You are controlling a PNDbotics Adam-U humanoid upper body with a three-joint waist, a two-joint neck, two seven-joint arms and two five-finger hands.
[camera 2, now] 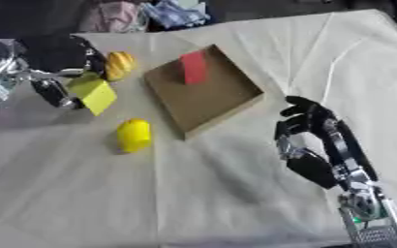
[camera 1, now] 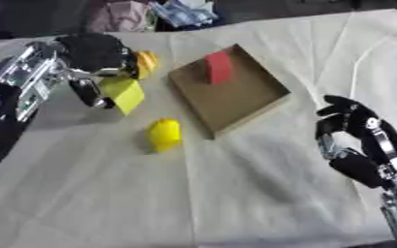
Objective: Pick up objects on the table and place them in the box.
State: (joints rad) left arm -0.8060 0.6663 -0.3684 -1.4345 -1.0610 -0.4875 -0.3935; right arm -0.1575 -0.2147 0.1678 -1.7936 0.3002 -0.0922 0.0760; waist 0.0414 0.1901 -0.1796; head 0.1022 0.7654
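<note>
Left robot hand (camera 1: 96, 58) grips one yellow-green block (camera 1: 124, 94); two yellow objects (camera 1: 164, 134), one red block (camera 1: 219, 68).

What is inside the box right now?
Only a red block stands in the box, near its far corner. The rest of its floor shows bare; nothing covers it.

Table (camera 1: 261, 193): box (camera 1: 236, 99), yellow obj (camera 1: 164, 134).

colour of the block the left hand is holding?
Yellow-green. The block sits in the left hand, clearest in the left eye view.
</note>
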